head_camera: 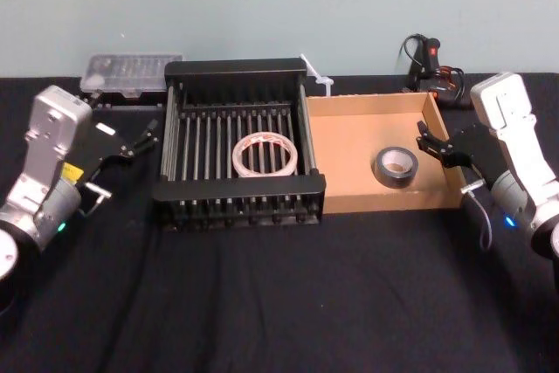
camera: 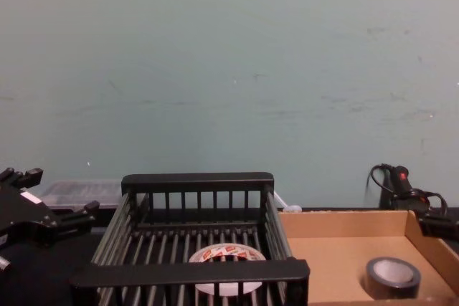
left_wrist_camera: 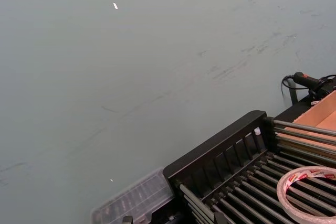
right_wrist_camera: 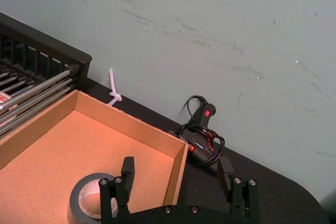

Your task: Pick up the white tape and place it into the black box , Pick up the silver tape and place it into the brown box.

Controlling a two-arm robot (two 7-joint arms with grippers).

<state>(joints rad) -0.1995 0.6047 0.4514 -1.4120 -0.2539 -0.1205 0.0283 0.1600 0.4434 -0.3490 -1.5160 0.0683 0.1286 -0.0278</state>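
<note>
Placement looks complete: left gripper (head_camera: 144,135), jaws apart and empty, hovers just left of the black box (head_camera: 236,68), white tape (head_camera: 265,155) lies flat on its slats, silver tape (head_camera: 396,166) rests in the brown box (head_camera: 349,150), and right gripper (head_camera: 433,145), jaws apart and empty, sits at that box's right wall; the next move likely calls only for retracting both arms.

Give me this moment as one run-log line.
white tape: in black box | silver tape: in brown box | left gripper: open, beside black box | right gripper: open, at brown box right wall
</note>
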